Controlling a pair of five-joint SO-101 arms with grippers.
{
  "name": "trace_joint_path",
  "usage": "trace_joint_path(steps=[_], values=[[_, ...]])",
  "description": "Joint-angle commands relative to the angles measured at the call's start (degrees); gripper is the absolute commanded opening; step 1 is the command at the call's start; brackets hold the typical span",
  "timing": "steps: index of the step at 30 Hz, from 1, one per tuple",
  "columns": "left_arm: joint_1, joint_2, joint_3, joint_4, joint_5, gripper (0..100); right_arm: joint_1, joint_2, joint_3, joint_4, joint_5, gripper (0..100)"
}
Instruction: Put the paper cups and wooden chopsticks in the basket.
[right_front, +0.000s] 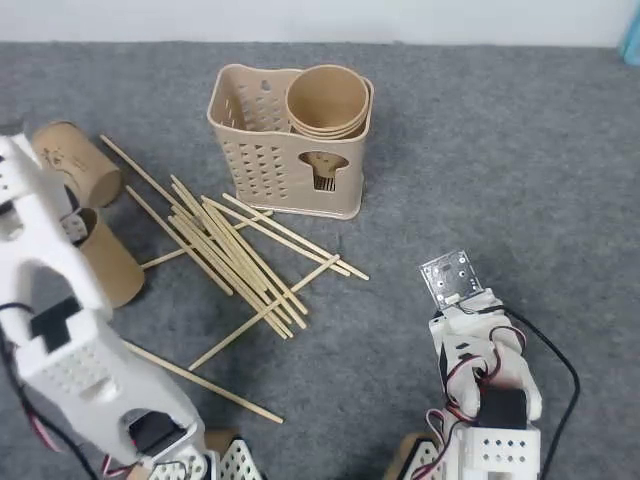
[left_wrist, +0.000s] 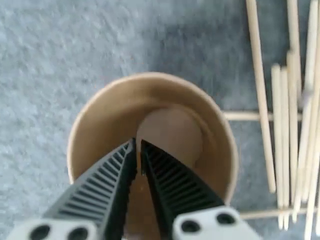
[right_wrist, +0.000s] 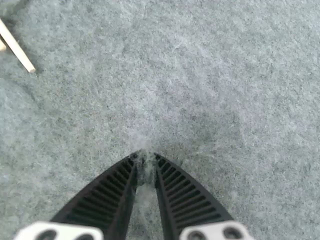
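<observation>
Left wrist view looks straight into the mouth of a brown paper cup (left_wrist: 170, 135) standing upright. It is plain kraft colour with a thin pale rim, and its round flat bottom shows deep inside. My left gripper (left_wrist: 137, 145) sits at that mouth, its two black ribbed fingers drawn almost together with only a thin slit between the tips. I can make out nothing held between them, and I cannot tell whether they touch the cup's wall. In the high view the same paper cup (right_front: 112, 268) stands well to the left of the basket (right_front: 270, 165) and nearer to me than it, half covered by my white left arm (right_front: 60, 340). A second cup (right_front: 85, 165) lies on its side farther left of the basket, about level with it. There is a faint mark on its side, too small to read. The basket is beige plastic with perforated walls and a cut-out in its front face. A stack of nested cups (right_front: 328, 98) stands upright in its right end. Just in front of the basket a loose heap of pale wooden chopsticks (right_front: 235, 255) lies criss-crossed on the grey carpet (right_front: 500, 150). Several of them run between the paper cup and the basket. One lone chopstick (right_front: 200, 380) lies farther from the basket, toward me. My right gripper (right_wrist: 146, 156) hangs over bare carpet in front of the basket and to its right, well apart from it. Its fingers are closed to a narrow slit and hold nothing, and a single chopstick tip (right_wrist: 17, 50) lies off to one side.
</observation>
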Motion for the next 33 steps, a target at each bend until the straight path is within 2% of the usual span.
trace_joint_path(steps=[1, 7, 16, 22, 28, 33], values=[[0.79, -10.20, 7.87, 1.85, -2.46, 2, 0.48, -0.75, 0.26, 0.22, 0.62, 0.8], [1.23, -16.44, 14.20, 1.76, -5.36, 2, 0.48, -0.75, 0.26, 0.22, 0.62, 0.8], [1.41, -24.70, 14.29, 1.14, -5.54, 2, 0.48, -0.75, 0.26, 0.22, 0.62, 0.8], [0.97, -34.11, 14.55, 0.09, -10.46, 3, 0.48, -0.75, 0.26, 0.22, 0.62, 0.8], [-5.10, -35.78, 17.89, -3.43, -10.64, 18, 0.48, -0.75, 0.18, 0.22, 0.62, 0.8], [-8.88, -34.20, 25.98, -11.25, -10.64, 17, 0.48, -0.75, 0.09, 0.22, 0.62, 0.8]])
